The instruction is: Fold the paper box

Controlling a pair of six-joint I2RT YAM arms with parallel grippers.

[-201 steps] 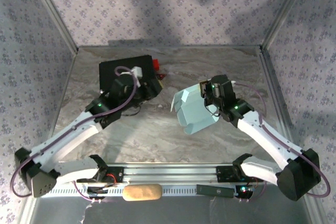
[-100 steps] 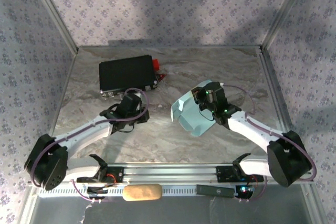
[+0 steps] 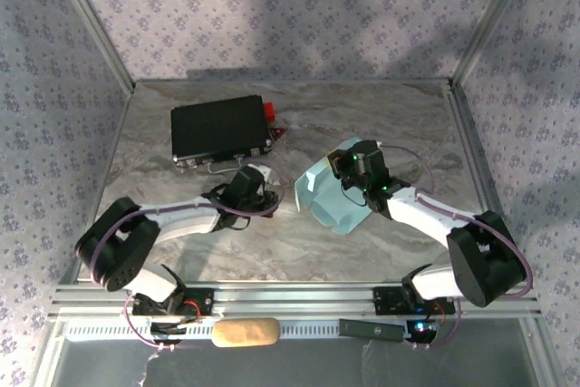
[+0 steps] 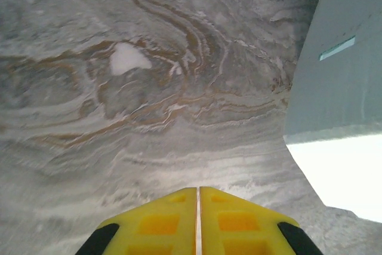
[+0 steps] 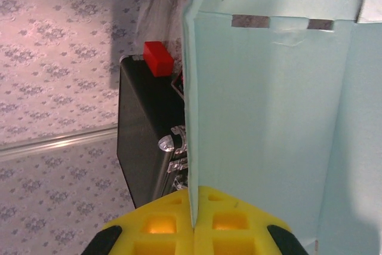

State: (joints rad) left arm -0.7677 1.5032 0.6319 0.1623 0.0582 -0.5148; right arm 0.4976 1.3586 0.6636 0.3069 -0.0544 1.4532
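1. The right claw (image 5: 192,198) is pinched tight on a thin edge of the paper box (image 5: 268,117). The pale blue card rises from between its yellow fingers (image 5: 230,219) and spreads out to their right.
2. From above, the right claw (image 3: 349,169) holds the box's far left edge, and the rest of the paper box (image 3: 326,201) lies under and beside the claw. Whether the box's low edge touches the table (image 3: 272,242) cannot be told.
3. The left claw (image 4: 197,190) is closed with nothing between its fingers, low over the table. The box stands ahead of it and to its right, apart from it.
4. The box is a shell of creased panels (not a closed shape yet), and no contents can be made out.
5. The black case (image 3: 217,129) with a red end (image 3: 269,112) lies flat and closed beyond the left claw (image 3: 268,189), so its inside is hidden.
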